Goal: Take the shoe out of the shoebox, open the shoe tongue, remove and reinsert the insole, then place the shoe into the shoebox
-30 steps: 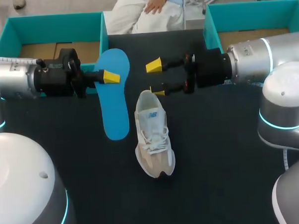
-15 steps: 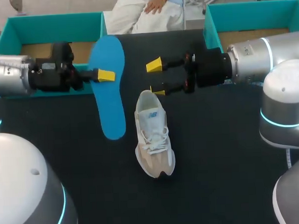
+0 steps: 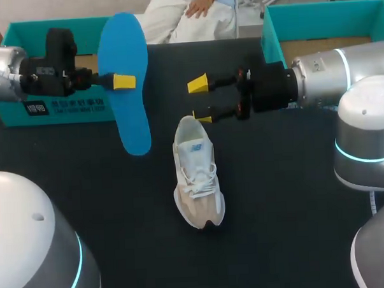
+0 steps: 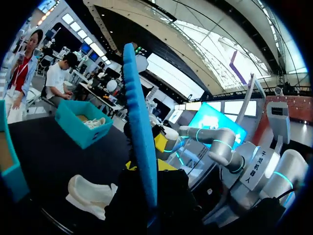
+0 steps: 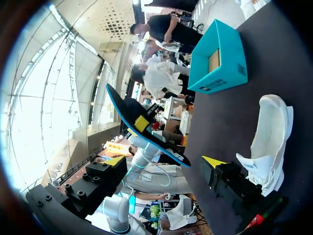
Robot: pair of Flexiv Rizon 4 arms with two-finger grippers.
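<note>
Shoe (image 3: 196, 175): stands on its sole at the middle of the bench (image 3: 278, 210), toe near, heel far, outside both boxes.

Right jaws: released, yellow tips apart, just beyond the heel. The nearer tip is just beside the collar; I cannot tell whether it touches.

Insole (image 3: 130, 115): out of the shoe and raised over the bench to its left. My left jaws grasp it at mid-length, one end low and near, the other high and far.

Left shoebox (image 3: 50, 115) and right shoebox (image 3: 270, 32): at the far corners.

Hazards, as I judge them:
- A mid-length pinch on a thin, flexible insole may let it pivot or slip.
- Nothing clamps the shoe, so pushing the insole in could slide or tip it.
- The leading end could catch on the tongue or collar and fold instead of seating flat.
</note>
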